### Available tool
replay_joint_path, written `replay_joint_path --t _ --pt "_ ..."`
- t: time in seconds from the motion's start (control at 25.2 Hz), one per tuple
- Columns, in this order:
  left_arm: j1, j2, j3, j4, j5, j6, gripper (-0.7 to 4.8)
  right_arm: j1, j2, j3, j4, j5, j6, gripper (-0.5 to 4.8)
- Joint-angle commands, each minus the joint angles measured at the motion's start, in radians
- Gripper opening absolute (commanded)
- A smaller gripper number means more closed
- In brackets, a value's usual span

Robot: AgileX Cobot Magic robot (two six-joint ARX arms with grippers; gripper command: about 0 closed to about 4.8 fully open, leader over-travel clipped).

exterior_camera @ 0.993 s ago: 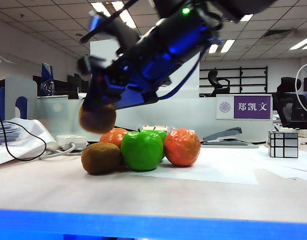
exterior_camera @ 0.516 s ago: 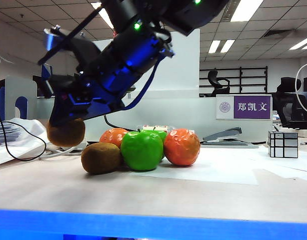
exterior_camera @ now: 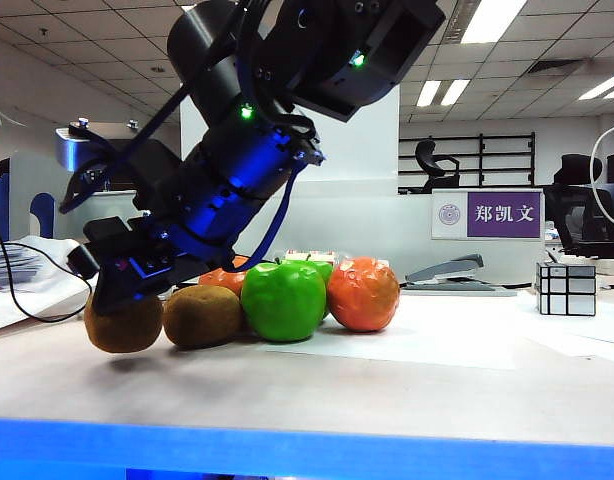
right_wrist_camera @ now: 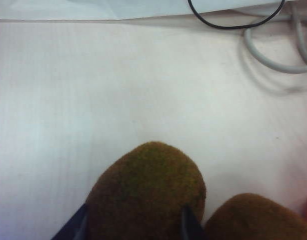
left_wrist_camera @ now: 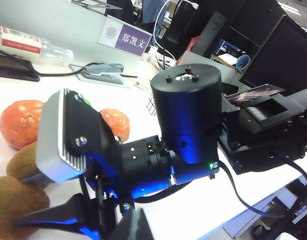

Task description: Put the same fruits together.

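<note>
My right gripper (exterior_camera: 120, 308) reaches across to the left of the exterior view, shut on a fuzzy brown kiwi (exterior_camera: 124, 326) held low at the table top. A second kiwi (exterior_camera: 204, 315) lies just to its right, close or touching. In the right wrist view the held kiwi (right_wrist_camera: 148, 190) fills the gap between the fingers (right_wrist_camera: 73, 227), with the other kiwi (right_wrist_camera: 253, 217) beside it. Two green apples (exterior_camera: 283, 300) (exterior_camera: 319, 266) and two oranges (exterior_camera: 363, 294) (exterior_camera: 225, 279) sit bunched together. My left gripper (left_wrist_camera: 136, 227) hangs shut, apart from the fruits.
A silver mirror cube (exterior_camera: 567, 288) stands at the far right. A stapler (exterior_camera: 457, 272) and a name sign (exterior_camera: 487, 214) are behind the fruits. Papers and a black cable (exterior_camera: 37, 275) lie at the left. A grey cord (right_wrist_camera: 273, 55) curls beyond the kiwis.
My right arm has swung left and down with the kiwi, from above the fruit pile to table level beside the other kiwi. The fruits on the table have not moved.
</note>
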Motion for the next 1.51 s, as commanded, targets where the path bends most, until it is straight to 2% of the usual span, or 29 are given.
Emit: replay_joint_path --t 0.04,0.56,0.64,0.79,0.91,0.99,1.03,1.07,1.11,1.19,1.51 --pt "0.000 0.000 0.003 0.015 0.000 0.004 -0.04 0.001 -0.004 0.006 0.027 0.018 -0.008 -0.07" --pt "0.000 0.000 0.003 0.009 0.000 0.005 -0.04 0.000 0.009 0.006 0.048 0.040 -0.029 -0.05" --pt "0.000 0.000 0.003 0.002 0.000 0.028 -0.04 0.001 0.009 0.006 0.048 0.040 -0.028 -0.05" --pt "0.000 0.000 0.003 -0.060 -0.074 0.053 -0.03 0.002 0.009 0.006 0.052 0.032 -0.028 -0.04" --pt "0.000 0.000 0.003 -0.062 -0.074 0.057 -0.03 0.003 0.009 0.006 0.082 0.031 -0.028 0.13" --pt "0.000 0.000 0.003 -0.061 -0.074 0.057 -0.03 0.003 0.009 0.007 0.124 -0.008 -0.028 1.12" --pt "0.000 0.000 0.003 -0.059 -0.074 0.057 -0.01 0.003 0.009 0.009 0.146 -0.021 -0.027 2.79" --pt "0.000 0.000 0.003 -0.058 -0.074 0.057 0.02 0.002 0.009 0.018 0.146 -0.026 -0.023 3.84" --pt "0.000 0.000 0.003 -0.059 -0.074 0.057 0.40 0.002 0.009 0.035 0.146 -0.041 -0.020 4.79" --pt "0.000 0.000 0.003 -0.058 -0.076 0.057 0.63 -0.003 0.010 0.062 0.149 -0.077 -0.020 4.79" --pt "0.000 -0.001 0.003 -0.055 -0.075 0.056 0.62 -0.011 0.059 0.168 0.135 -0.109 0.006 4.79"
